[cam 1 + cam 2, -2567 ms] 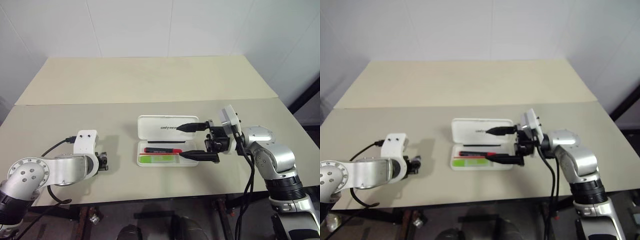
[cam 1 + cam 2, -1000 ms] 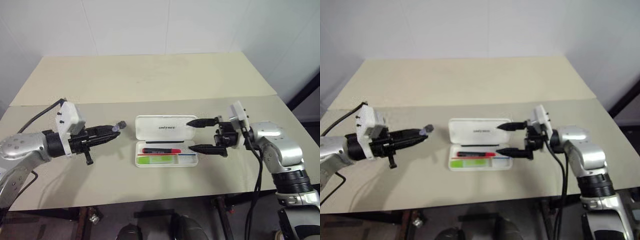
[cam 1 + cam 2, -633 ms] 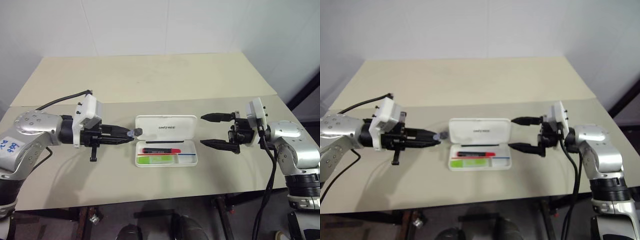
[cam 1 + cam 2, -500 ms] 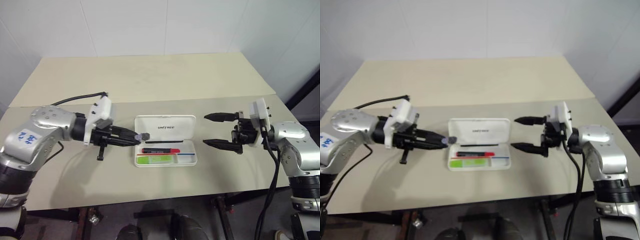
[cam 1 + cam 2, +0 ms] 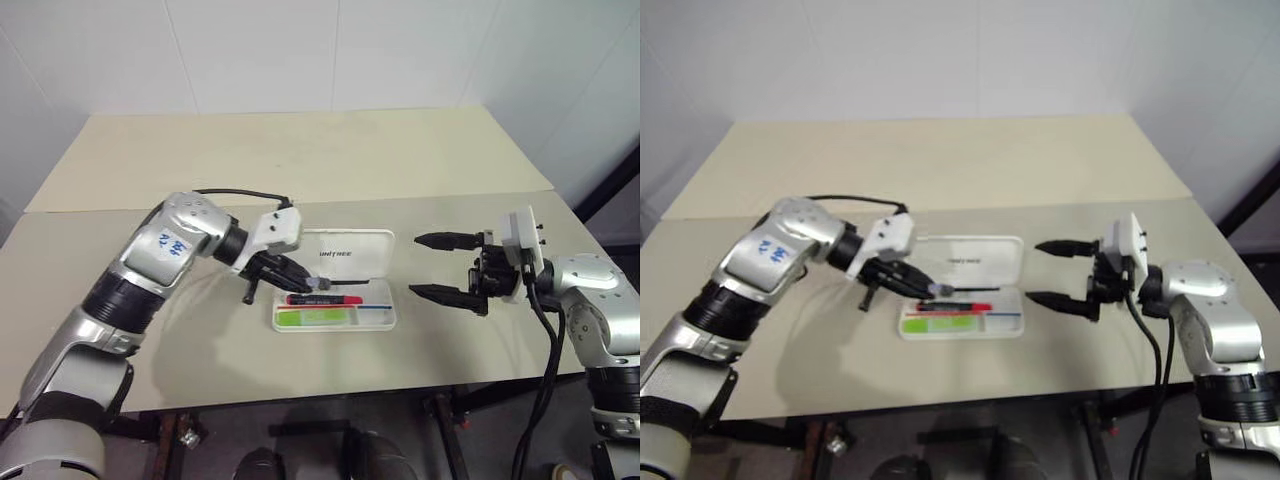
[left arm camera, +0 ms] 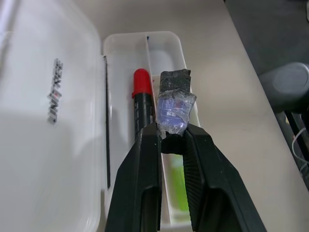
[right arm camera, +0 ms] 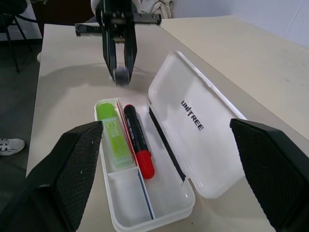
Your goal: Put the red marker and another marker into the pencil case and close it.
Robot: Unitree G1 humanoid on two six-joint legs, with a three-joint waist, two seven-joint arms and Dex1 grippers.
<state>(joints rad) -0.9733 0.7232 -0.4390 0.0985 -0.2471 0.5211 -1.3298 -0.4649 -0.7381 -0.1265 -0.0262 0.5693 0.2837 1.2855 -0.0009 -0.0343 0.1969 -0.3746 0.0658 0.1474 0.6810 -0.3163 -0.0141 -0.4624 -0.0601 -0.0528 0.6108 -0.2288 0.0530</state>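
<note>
The pencil case (image 5: 345, 256) lies open near the middle of the table, its white "UNITREE" lid flat behind the tray. In the tray, the red marker (image 5: 325, 299) lies along the back. Another marker, short and light green (image 5: 313, 318), sits in front of it. My left gripper (image 5: 318, 285) hangs just over the tray's left half, shut on a small bluish-grey stub (image 6: 174, 112) above the red marker (image 6: 142, 104). Right of the case and clear of it, my right gripper (image 5: 417, 266) stands wide open and empty, pointing at it.
The case sits on a beige table (image 5: 200, 350) whose second, yellower panel (image 5: 300, 150) extends behind. The tray's right compartment (image 7: 129, 191) shows only a thin blue strip. A white wall closes the back.
My left arm has swung in from the left and lowered, carrying the stub over the case's tray. My right gripper has drawn back to the right, off the case.
</note>
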